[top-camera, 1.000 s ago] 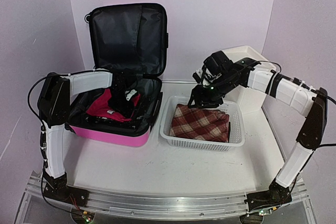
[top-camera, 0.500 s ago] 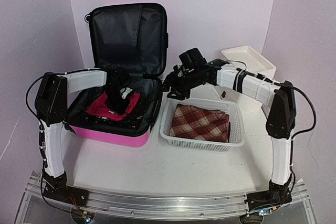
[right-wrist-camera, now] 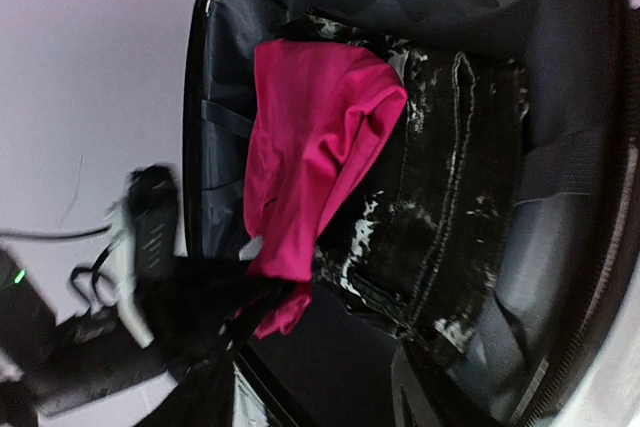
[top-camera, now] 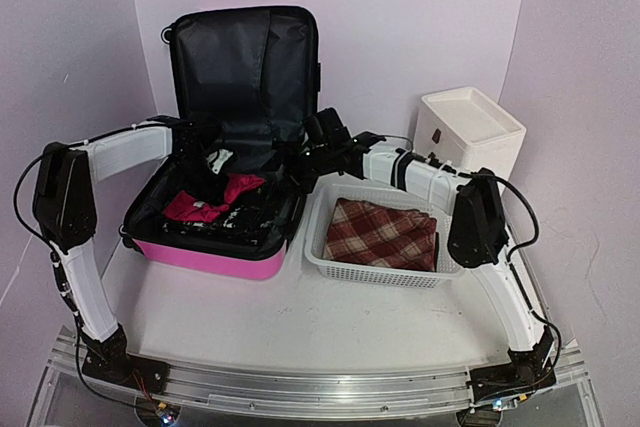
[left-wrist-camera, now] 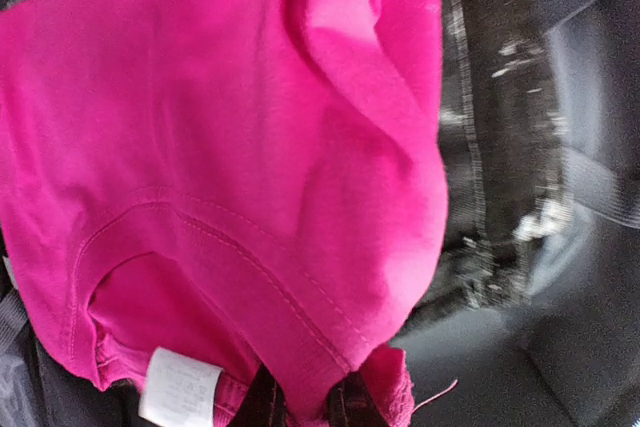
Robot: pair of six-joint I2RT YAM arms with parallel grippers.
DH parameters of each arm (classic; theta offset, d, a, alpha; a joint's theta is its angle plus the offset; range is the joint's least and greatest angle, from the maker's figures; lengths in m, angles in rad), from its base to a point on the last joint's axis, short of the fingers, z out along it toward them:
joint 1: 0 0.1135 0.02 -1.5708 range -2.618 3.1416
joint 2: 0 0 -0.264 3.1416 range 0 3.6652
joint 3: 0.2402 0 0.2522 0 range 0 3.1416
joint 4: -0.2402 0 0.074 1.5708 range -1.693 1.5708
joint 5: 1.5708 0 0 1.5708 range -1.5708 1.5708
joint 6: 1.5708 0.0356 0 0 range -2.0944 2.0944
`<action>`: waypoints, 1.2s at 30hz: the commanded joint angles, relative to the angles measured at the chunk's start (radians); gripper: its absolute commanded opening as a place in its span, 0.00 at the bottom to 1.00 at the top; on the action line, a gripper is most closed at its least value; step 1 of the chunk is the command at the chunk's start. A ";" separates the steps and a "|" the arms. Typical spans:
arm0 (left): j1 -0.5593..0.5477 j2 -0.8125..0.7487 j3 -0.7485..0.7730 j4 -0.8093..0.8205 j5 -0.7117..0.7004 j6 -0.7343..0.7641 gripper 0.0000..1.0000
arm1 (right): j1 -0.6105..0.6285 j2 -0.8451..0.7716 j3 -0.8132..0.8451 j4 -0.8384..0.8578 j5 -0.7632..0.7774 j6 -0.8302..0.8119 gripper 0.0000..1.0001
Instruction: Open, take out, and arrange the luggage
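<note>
The luggage [top-camera: 215, 257] lies open on the left side of the table [top-camera: 330, 317], its hot-pink shell towards the near edge and its black-lined lid [top-camera: 245, 67] standing upright against the far wall. The left arm reaches in from the left, and the left gripper [left-wrist-camera: 307, 405] is pinched tight on the edge of a bright pink shirt [left-wrist-camera: 230, 147], the fabric caught between its two dark fingers, just beside a small white label [left-wrist-camera: 180, 387]. The shirt drapes over a black garment with white flecks [right-wrist-camera: 440, 177] lying in the bottom half of the case. The right arm stretches across from the right, over the basket, to the right wall of the case; the right gripper [right-wrist-camera: 320, 392] hangs above the clothes with its jaws standing apart and nothing between them. Just right of the case sits a white mesh basket [top-camera: 385, 275] holding a folded red plaid cloth [top-camera: 385, 232]. Beyond it, at the far right, stands a white plastic drawer stack [top-camera: 470, 132].
</note>
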 commanded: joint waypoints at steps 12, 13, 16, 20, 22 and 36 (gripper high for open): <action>0.005 -0.147 -0.041 0.022 0.148 0.007 0.00 | 0.092 0.272 0.279 0.164 0.125 0.340 0.82; 0.004 -0.149 -0.043 0.022 0.150 0.006 0.00 | 0.098 0.282 0.283 0.174 0.135 0.360 0.82; 0.004 -0.154 -0.048 0.025 0.167 -0.004 0.00 | 0.115 0.309 0.293 0.193 0.160 0.435 0.82; 0.000 -0.154 -0.056 0.027 0.184 -0.007 0.00 | 0.138 0.355 0.332 0.228 0.170 0.520 0.80; -0.002 -0.154 -0.062 0.028 0.188 -0.009 0.00 | 0.148 0.373 0.349 0.248 0.168 0.555 0.77; -0.054 -0.159 -0.102 0.049 0.205 -0.023 0.00 | 0.193 0.402 0.359 0.349 0.202 0.654 0.44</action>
